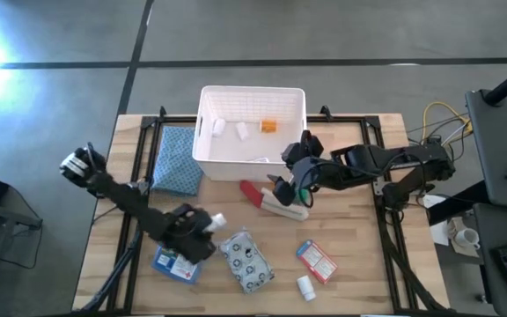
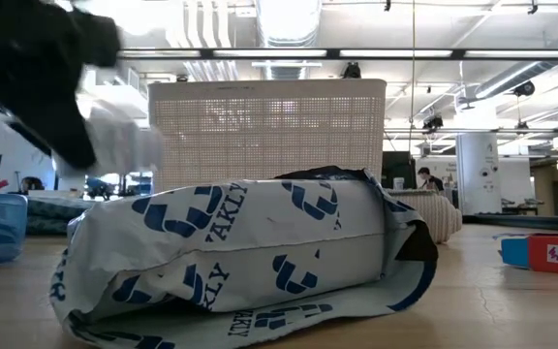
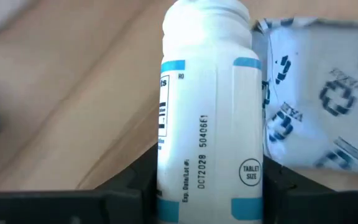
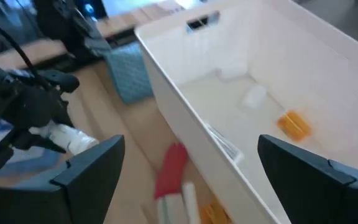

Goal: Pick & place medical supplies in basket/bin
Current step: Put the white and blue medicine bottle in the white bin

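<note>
Left gripper [image 1: 202, 225] is clamped across the body of a white plastic pill bottle with blue label bands [image 3: 209, 118], near the table's front left, beside the grey-white spotted pouch [image 1: 246, 260]. Bottle looks light, rigid and smooth, so likely slippery; a mid-body hold seems right. Label reads "OCT2028", "504O6E1", "TABLET SIZE". Pouch print ends "AKLY"; it looks soft, crinkly. Right gripper [image 1: 290, 189] hangs spread wide, empty, beside the white slotted plastic basket [image 1: 208, 123], which sits at the table's rear centre.
</note>
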You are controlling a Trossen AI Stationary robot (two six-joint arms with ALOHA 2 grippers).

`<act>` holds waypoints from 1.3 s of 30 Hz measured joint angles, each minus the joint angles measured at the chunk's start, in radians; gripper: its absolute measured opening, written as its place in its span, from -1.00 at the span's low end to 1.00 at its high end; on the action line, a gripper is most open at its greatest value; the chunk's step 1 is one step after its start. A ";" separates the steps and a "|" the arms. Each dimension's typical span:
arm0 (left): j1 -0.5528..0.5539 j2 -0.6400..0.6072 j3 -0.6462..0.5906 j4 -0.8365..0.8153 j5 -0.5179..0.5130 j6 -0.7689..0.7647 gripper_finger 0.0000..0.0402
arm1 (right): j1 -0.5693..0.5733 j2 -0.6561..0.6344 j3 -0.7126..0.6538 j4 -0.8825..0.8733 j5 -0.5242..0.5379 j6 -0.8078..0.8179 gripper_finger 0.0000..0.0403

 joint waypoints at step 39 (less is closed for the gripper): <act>1.089 -0.362 0.238 0.093 0.609 0.651 -0.24 | -0.003 -0.010 0.000 -0.059 0.008 -0.039 0.78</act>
